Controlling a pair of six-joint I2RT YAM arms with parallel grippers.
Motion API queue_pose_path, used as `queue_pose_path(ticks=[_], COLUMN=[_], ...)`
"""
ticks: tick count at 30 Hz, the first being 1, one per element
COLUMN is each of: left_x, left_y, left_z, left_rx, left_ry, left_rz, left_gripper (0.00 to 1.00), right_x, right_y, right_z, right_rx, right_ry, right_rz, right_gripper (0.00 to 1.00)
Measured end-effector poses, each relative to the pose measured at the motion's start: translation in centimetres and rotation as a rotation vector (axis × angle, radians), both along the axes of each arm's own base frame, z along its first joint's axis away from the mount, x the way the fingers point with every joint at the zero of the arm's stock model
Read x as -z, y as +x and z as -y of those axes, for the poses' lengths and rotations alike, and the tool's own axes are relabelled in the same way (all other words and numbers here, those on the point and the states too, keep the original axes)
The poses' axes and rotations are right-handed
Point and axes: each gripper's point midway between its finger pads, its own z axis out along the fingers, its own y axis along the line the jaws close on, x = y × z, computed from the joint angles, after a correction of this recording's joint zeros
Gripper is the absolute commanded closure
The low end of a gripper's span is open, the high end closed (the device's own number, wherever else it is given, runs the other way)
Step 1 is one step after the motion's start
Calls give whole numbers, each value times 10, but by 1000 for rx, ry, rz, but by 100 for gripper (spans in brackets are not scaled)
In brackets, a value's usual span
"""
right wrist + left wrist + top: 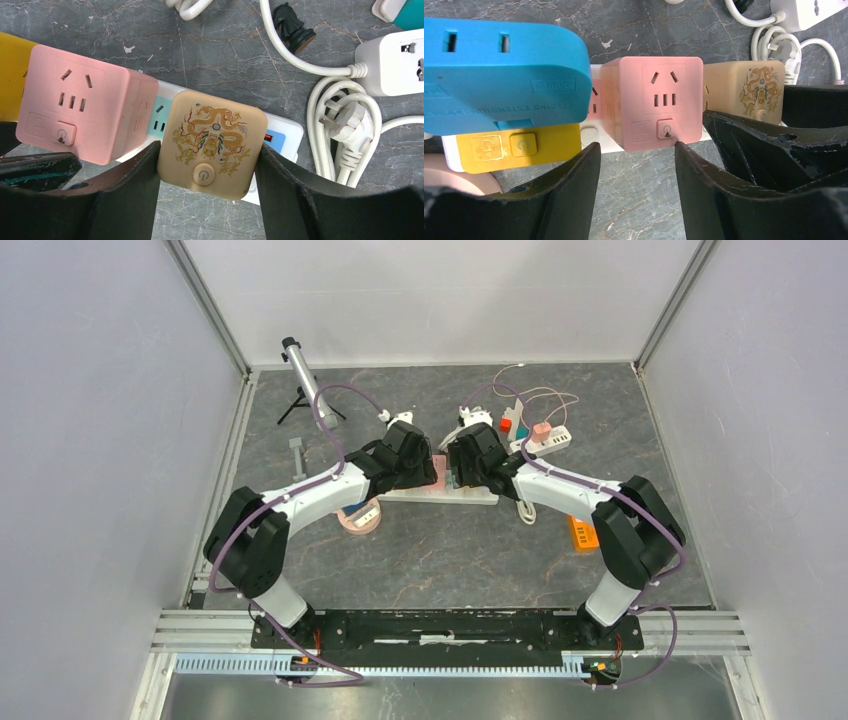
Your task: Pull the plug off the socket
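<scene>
A white power strip lies mid-table and carries several cube plugs. In the left wrist view these are a blue one, a yellow one, a pink one and a gold dragon-printed one. My left gripper is open, with its fingertips just short of the pink plug's near face. My right gripper is closed on the gold plug, one finger pressing each side. The pink plug sits just left of it. The strip shows behind the gold plug.
A second white power strip with a small pink plug lies at the back right. A coiled white cable and plug and a black knob lie nearby. An orange item, a pink disc and a tripod-mounted tube also stand around.
</scene>
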Motion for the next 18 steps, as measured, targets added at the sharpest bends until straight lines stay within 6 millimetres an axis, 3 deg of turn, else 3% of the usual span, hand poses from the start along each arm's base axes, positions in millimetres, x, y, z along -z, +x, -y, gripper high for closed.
queue_pose_path(ticks=[13, 18], left_x=[-12, -2], left_y=[11, 15], left_z=[4, 7], left_rx=[-24, -28], left_ry=[-50, -37], left_rz=[84, 71], left_gripper=[35, 47], right_x=[0, 0], right_y=[-2, -2], right_z=[1, 1], right_rx=[2, 2], right_ry=[26, 34], right_rz=[20, 28], right_gripper=[96, 100])
